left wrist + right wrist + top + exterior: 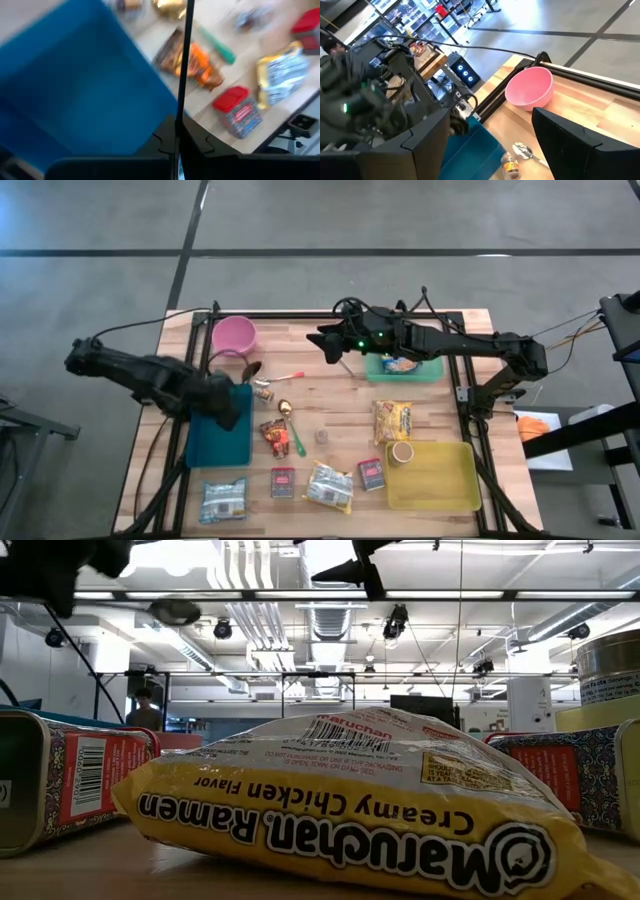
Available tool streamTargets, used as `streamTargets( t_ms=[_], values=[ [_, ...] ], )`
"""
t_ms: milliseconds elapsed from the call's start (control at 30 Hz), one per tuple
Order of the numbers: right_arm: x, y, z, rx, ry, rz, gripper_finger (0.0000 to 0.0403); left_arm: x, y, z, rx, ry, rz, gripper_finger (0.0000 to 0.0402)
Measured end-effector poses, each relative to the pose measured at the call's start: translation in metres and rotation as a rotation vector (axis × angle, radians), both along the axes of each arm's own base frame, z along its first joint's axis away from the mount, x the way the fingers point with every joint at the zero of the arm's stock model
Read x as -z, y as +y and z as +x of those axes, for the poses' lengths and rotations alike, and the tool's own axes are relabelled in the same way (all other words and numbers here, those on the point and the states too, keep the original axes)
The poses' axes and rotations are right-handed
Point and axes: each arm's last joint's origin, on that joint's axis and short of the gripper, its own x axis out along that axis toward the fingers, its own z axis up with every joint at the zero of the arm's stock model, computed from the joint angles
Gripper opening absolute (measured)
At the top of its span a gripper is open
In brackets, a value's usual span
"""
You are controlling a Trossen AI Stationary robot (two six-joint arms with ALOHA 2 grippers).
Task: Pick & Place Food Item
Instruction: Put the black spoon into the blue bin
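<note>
The high view alone gives the full layout. The left gripper (228, 408) hangs over the blue tray (215, 442) at centre left, fingers pressed together. The right gripper (325, 342) sits at upper centre, beside the green tray (428, 372), fingers spread and holding nothing; its wrist view confirms the wide gap between the fingers (572, 142).

The ramen pack (329, 487) lies at lower centre of the high view. In the low view it fills the frame as a yellow pack (350, 805) with a tin on each side, detail the overhead view does not give.

The left wrist view shows the blue tray (75, 95), an orange snack bag (192, 62) and a red-lidded tin (237, 110). The right wrist view shows the pink bowl (530, 89) and a spoon (522, 149).

Count from the high view: three trays (blue, green, yellow (440, 480)), one pink bowl (233, 335), two red tins (283, 482) at lower centre.
</note>
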Motion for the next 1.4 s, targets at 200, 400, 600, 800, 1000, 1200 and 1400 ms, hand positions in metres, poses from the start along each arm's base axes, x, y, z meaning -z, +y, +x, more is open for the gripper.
streamTargets(
  t_ms=[200, 400, 600, 800, 1000, 1200, 1400],
  values=[
    [0.000, -0.001, 0.000, -0.003, -0.001, 0.001, 0.0278, 0.030, -0.028, -0.021, -0.134, 0.024, -0.048, 0.0006],
    [0.000, 0.000, 0.000, -0.012, -0.001, 0.002, 0.0278, 0.056, -0.038, -0.034, -0.340, -0.128, -0.157, 0.0006],
    [0.000, 0.000, 0.000, -0.012, -0.001, 0.003, 0.0278, 0.085, -0.044, -0.028, -0.395, -0.127, -0.196, 0.0006],
    [0.000, 0.002, 0.000, -0.056, -0.003, 0.017, 0.0278, 0.099, -0.040, -0.033, -0.452, -0.037, -0.165, 0.0006],
    [0.000, 0.002, 0.000, -0.059, -0.004, 0.017, 0.0278, 0.106, -0.042, -0.033, -0.488, 0.017, -0.181, 0.0006],
    [0.000, 0.002, 0.000, -0.060, -0.002, 0.014, 0.0278, 0.118, -0.050, -0.025, -0.475, 0.087, -0.215, 0.0006],
    [0.000, 0.002, 0.000, -0.062, -0.001, 0.008, 0.0278, 0.124, -0.054, -0.017, -0.479, 0.108, -0.223, 0.0006]
  ],
)
